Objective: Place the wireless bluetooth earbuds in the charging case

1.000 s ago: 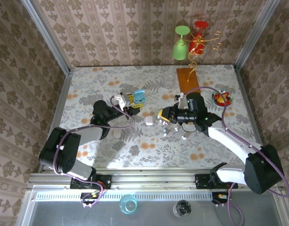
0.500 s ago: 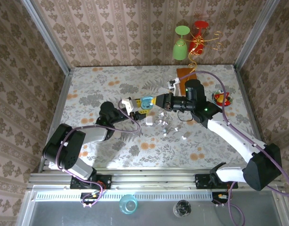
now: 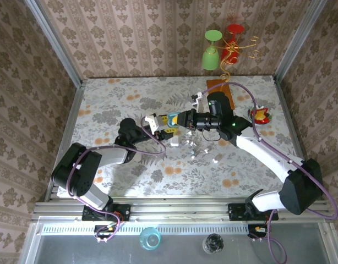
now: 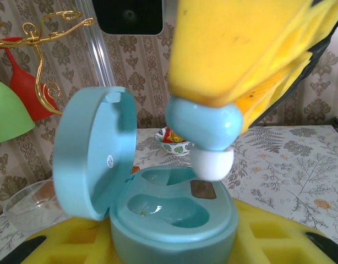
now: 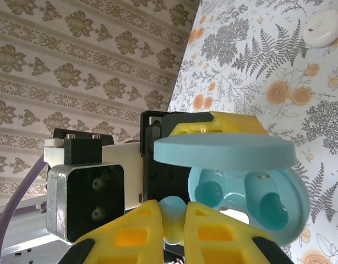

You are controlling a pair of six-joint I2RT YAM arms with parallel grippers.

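Green glass [image 3: 211, 55], red glass [image 3: 234, 30] — patterned bowl [image 3: 260, 115]

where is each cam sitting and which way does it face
Top external: above and behind the bases, looking down at the table; both arms show, left gripper beside right gripper.
Left wrist: faces the back wall; own yellow fingers hold the open teal charging case.
Right wrist: faces the left gripper; own fingers pinch the teal earbud.
Both wrist views share case and earbud.
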